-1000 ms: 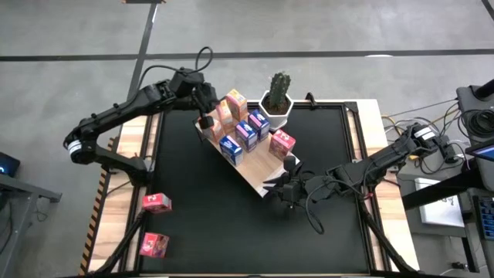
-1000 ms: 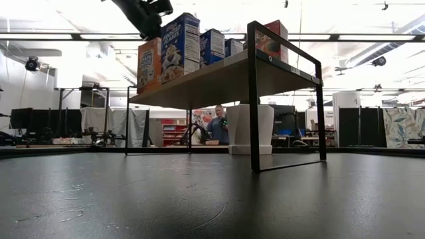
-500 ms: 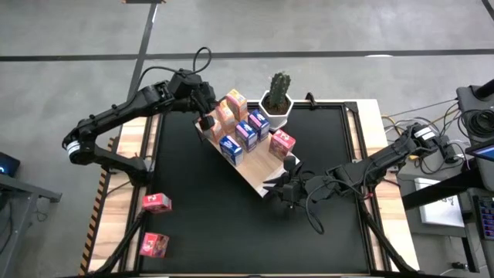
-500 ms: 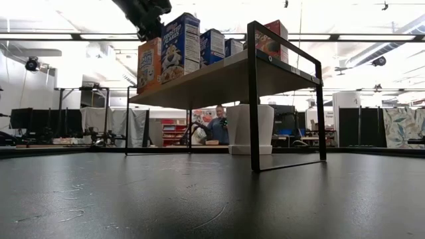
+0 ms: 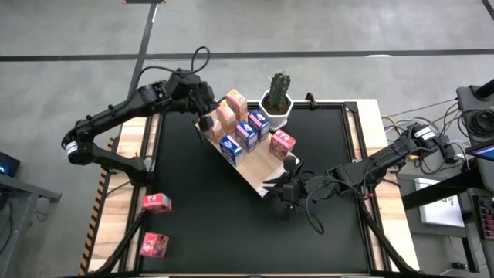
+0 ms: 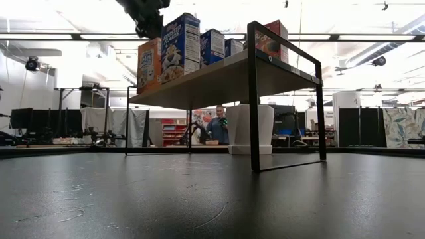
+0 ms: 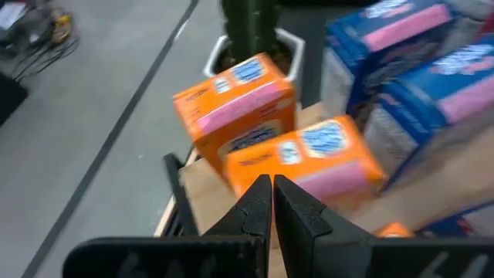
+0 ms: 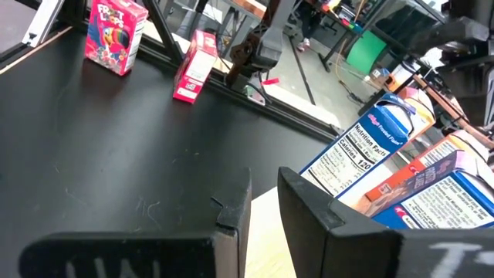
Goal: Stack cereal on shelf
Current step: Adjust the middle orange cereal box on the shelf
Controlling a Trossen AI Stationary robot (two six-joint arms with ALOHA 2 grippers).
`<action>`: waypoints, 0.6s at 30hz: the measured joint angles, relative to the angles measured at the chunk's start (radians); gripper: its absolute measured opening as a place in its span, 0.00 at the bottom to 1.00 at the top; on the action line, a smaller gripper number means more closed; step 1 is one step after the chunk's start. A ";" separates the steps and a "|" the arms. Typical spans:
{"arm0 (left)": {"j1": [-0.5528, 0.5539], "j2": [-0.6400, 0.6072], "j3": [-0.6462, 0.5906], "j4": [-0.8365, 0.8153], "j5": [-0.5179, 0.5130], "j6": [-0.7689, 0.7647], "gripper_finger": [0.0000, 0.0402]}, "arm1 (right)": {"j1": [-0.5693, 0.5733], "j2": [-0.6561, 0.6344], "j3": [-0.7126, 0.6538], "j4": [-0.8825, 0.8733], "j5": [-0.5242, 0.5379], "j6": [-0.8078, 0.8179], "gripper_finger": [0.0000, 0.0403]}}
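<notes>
Cereal boxes [image 5: 245, 127] — orange, blue, pink — upright on light-wood shelf [image 5: 255, 174]

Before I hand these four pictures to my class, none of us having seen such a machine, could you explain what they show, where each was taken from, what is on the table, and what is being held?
This is a robot with two dark arms at a black table. One picture looks straight down, one looks level across the tabletop, and one comes from each wrist.

On the table stands a light-wood shelf on thin black legs, carrying small orange, blue and pink cereal boxes. A potted cactus stands beside it. Two pink boxes stand on the black tabletop at the left.

The left gripper is shut and empty, over the shelf's far end by the orange boxes. The right gripper is empty, above the shelf's near end.
</notes>
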 joint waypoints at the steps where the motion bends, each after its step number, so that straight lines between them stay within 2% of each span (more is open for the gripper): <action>1: -0.008 0.000 0.000 0.002 0.010 0.011 0.00 | 0.000 0.000 0.000 0.000 0.000 0.000 0.14; 8: -0.088 0.007 -0.006 0.018 0.101 0.077 0.00 | 0.000 0.000 0.000 0.000 0.000 0.000 0.14; 13: -0.142 0.019 -0.006 0.021 0.101 0.104 0.00 | 0.000 0.000 0.000 0.001 0.000 0.000 0.14; 18: -0.151 0.032 -0.006 0.022 0.099 0.105 0.00 | 0.000 0.000 0.000 0.001 0.000 0.000 0.14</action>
